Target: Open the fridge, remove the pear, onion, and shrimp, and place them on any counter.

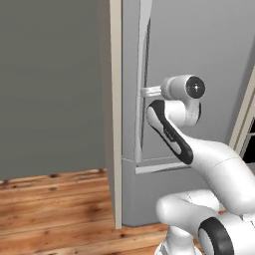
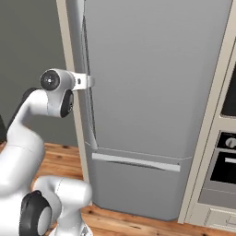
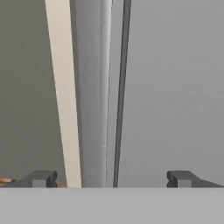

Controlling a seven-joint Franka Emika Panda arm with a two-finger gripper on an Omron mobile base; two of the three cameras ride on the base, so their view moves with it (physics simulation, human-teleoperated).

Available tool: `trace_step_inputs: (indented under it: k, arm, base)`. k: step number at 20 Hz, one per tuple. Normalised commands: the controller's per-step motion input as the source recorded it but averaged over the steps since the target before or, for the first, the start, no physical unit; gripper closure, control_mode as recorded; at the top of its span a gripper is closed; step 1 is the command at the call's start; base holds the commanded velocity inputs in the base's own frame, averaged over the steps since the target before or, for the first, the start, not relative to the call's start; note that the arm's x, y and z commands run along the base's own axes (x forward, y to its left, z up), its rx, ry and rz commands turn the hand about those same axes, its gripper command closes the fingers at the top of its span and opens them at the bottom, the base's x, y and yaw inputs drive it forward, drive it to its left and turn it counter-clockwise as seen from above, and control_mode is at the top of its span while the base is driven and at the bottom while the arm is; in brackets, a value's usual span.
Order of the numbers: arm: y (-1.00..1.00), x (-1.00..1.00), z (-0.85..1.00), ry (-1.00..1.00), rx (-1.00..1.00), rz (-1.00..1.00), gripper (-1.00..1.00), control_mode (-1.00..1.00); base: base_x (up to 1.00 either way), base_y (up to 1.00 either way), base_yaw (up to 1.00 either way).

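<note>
The tall grey-silver fridge [image 1: 199, 50] [image 2: 152, 69] stands shut, its lower drawer front [image 2: 138, 189] closed too. My gripper [image 1: 144, 91] [image 2: 90, 81] is at the long vertical door handle [image 1: 141, 60] [image 2: 87, 50], about halfway up it. In the hand view the gripper [image 3: 109, 178] is open, its fingertips [image 3: 41, 178] wide apart on either side of the handle [image 3: 94, 87] and not touching it. The pear, onion and shrimp are hidden behind the closed door. The counter is out of view.
A beige side panel [image 1: 115, 99] [image 2: 69, 69] runs up the fridge's left edge, with a grey wall [image 1: 50, 84] beyond it. The wooden floor [image 1: 50, 199] lies in front. A built-in oven [image 2: 226, 161] in a beige cabinet stands right of the fridge.
</note>
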Motion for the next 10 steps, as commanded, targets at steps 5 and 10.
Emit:
trace_step_inputs:
  k: [5, 10]
  arm:
    - [0.13, 0.54, -0.12, -0.11, 0.0, 0.0, -1.0, -1.0]
    - [0.23, 0.61, -0.05, -0.09, 0.0, -0.01, -1.0, -1.0]
  base:
    - [0.0, 0.0, 0.0]
    - [0.0, 0.0, 0.0]
